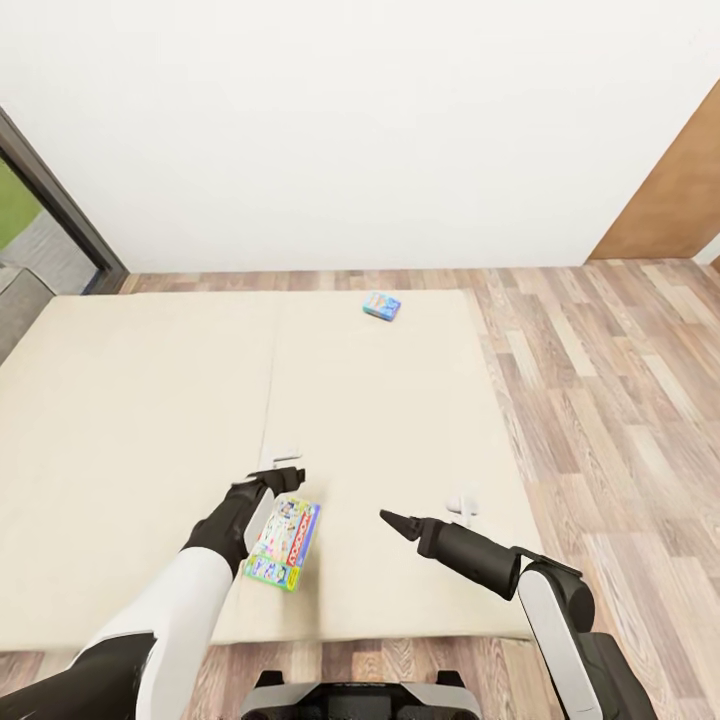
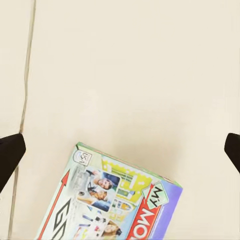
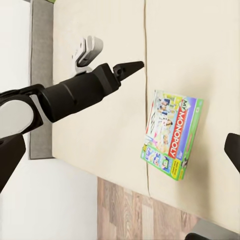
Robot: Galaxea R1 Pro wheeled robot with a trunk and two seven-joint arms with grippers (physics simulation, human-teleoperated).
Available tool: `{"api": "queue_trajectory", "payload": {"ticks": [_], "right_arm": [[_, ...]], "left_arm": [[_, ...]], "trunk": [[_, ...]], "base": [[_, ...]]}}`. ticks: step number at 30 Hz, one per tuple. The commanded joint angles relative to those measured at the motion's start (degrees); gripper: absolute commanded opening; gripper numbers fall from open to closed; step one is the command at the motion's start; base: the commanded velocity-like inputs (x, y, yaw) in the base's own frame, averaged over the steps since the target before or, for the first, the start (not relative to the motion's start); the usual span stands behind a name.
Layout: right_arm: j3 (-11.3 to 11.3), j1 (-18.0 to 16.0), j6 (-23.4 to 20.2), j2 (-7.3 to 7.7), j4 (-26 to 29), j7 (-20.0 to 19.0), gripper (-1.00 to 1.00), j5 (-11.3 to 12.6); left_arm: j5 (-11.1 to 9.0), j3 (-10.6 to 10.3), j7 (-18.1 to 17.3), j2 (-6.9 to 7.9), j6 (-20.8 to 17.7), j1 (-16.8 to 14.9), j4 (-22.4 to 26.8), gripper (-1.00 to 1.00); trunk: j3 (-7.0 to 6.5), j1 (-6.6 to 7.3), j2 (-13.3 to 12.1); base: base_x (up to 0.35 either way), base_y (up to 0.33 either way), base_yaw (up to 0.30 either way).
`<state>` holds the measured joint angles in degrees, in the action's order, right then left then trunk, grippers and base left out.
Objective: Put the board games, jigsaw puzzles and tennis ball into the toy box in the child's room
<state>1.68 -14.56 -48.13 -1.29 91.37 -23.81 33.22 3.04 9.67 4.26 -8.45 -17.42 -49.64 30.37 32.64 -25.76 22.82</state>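
Note:
A white-green "My Monopoly" board game (image 1: 284,545) lies flat near the front edge of the beige bed (image 1: 130,420). My left gripper (image 1: 285,478) hovers open just beyond the box's far end, touching nothing. In the left wrist view the box (image 2: 110,200) lies below the gap between the two fingertips (image 2: 10,150). My right gripper (image 1: 390,518) hangs open over bare mattress to the right of the box. Its wrist view takes in the box (image 3: 172,135) and the left gripper (image 3: 132,66). A smaller blue board game (image 1: 382,305) rests near the bed's far edge.
Wood floor (image 1: 600,400) runs along the bed's right side and its front. A white wall stands behind the bed, with a brown wooden panel (image 1: 670,200) at the right and a dark window frame (image 1: 60,210) at the left. The grey bed frame (image 3: 41,75) edges the mattress.

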Motion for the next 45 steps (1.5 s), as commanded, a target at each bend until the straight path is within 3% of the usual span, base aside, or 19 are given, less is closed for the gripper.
{"api": "queue_trajectory", "payload": {"ticks": [1,9,14,20,26,29,32,36,37,40,45], "right_arm": [[-0.1,0.0,-0.3,-0.03,0.0,-0.2,1.0,-0.1],[-0.3,0.0,-0.4,0.05,0.0,-0.2,1.0,-0.1],[-2.1,0.0,-0.7,0.06,0.0,-0.2,1.0,-0.1],[-4.4,0.0,-1.2,0.06,-0.2,-0.2,1.0,0.0],[-4.8,0.0,-1.5,0.06,-0.2,-0.2,1.0,-0.1],[-4.8,0.0,-1.4,0.06,-0.2,-0.2,1.0,-0.1],[-4.8,0.0,-1.5,0.06,-0.2,-0.2,1.0,-0.1],[-4.9,0.0,-1.5,0.06,-0.2,-0.2,1.0,-0.1],[-4.9,0.0,-1.5,0.06,-0.2,-0.2,1.0,-0.1],[-4.9,0.0,-1.5,0.06,-0.2,-0.2,1.0,0.0],[-4.9,0.0,-1.5,0.06,-0.2,-0.2,1.0,-0.2]], "left_arm": [[0.3,0.4,0.0,-0.04,-0.3,0.0,0.1,1.0],[0.3,0.4,0.0,0.5,-1.1,0.0,0.0,1.0],[0.2,0.5,-0.1,4.33,-1.7,0.0,0.0,1.0],[0.2,0.5,-0.1,7.16,-3.8,0.0,0.2,1.0],[0.5,0.4,-0.3,9.05,-5.3,0.0,0.3,1.0],[0.2,0.4,-1.2,11.11,-7.5,0.0,0.0,1.0],[0.0,0.5,-5.0,12.94,-9.3,0.0,-0.6,1.0],[0.2,0.4,-18.1,14.67,-10.0,0.0,-1.5,1.0],[0.3,0.4,-20.0,15.02,-10.0,0.0,-1.5,1.0],[0.6,0.4,-28.0,17.55,-10.1,0.1,-1.6,1.0],[0.4,0.4,-33.7,20.48,-10.5,0.0,-1.4,1.0]], "trunk": [[0.17,-0.03,0.1],[0.93,-0.03,0.1],[1.4,-0.03,0.1],[1.97,-0.03,0.1],[2.53,-0.03,0.1],[2.82,-0.03,0.1],[3.1,-0.03,0.1],[3.48,-0.03,0.1],[3.57,-0.03,0.1],[3.85,-0.03,0.1],[4.33,-0.03,0.1]], "base": [[0.0,0.0,0.0],[0.0,0.0,0.0],[0.0,0.0,0.0],[0.0,0.0,0.0],[0.0,0.0,0.0],[0.0,0.0,0.0],[0.0,0.0,0.0],[0.0,0.0,0.0],[0.0,0.0,0.0],[0.0,0.0,0.0],[0.0,0.0,0.0]]}}
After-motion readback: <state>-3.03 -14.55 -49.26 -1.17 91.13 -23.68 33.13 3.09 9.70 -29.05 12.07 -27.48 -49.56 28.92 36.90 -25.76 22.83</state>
